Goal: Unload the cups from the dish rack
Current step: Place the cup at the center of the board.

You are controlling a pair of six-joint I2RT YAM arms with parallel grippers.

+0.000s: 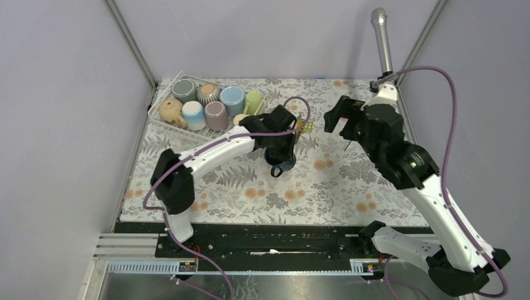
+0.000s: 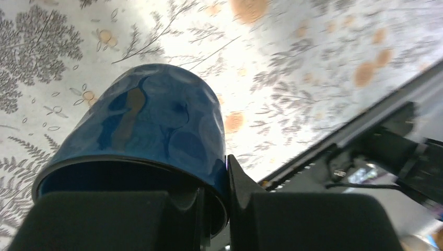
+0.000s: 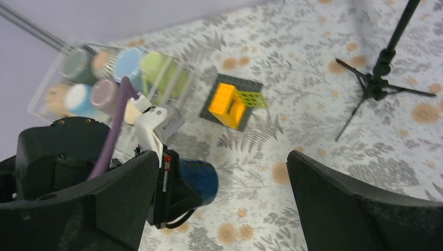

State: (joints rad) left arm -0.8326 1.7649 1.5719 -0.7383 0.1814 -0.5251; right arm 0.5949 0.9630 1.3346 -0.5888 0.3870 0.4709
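Your left gripper [image 1: 279, 150] is pinching the blue cup [image 1: 282, 167] out over the table [image 1: 350, 181]. Your right gripper [image 1: 340, 122] is gaping, holding nothing. Many cups [image 1: 215, 112] are waiting in the dish rack [image 1: 156, 109].

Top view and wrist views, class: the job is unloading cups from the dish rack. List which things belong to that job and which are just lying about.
Belongs to the job:
dish rack
racked mugs
navy mug, gripped by the left fingers

Just lying about:
grey studded plate
yellow block
green block
black tripod
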